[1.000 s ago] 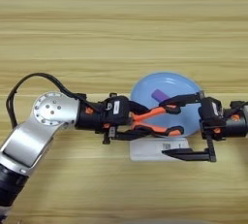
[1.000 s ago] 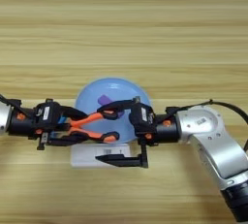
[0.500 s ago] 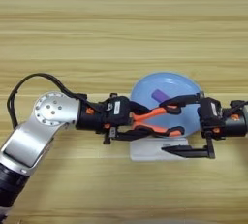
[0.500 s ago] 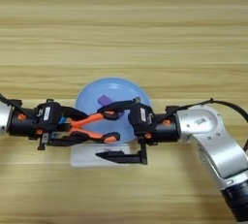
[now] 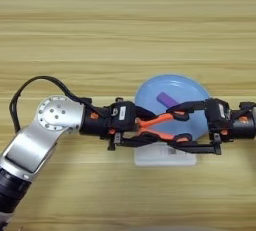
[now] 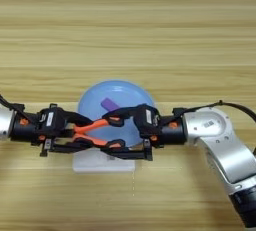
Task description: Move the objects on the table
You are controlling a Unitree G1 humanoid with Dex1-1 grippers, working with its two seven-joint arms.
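Your pliers (image 5: 162,127) sit between the two grippers, over the near rim of a pale blue plate (image 5: 172,87), with the orange-and-black handles spread and pointing toward the right arm. The purple bar (image 5: 166,99) lies flat on the plate, just behind the pliers and apart from them. A small white block (image 5: 165,156) rests on the counter (image 5: 125,30) under the plate's near edge.

Your left gripper (image 5: 132,127) reaches in from the left, its jaws closed around the head end of the pliers. Your right gripper (image 6: 117,132) comes in from the right with its jaws shut partway; one black finger lies along the far handle and the other stretches below the near handle. You cannot tell whether those fingers touch the handles. Both arms lie low and nearly level across the counter, meeting at the plate.
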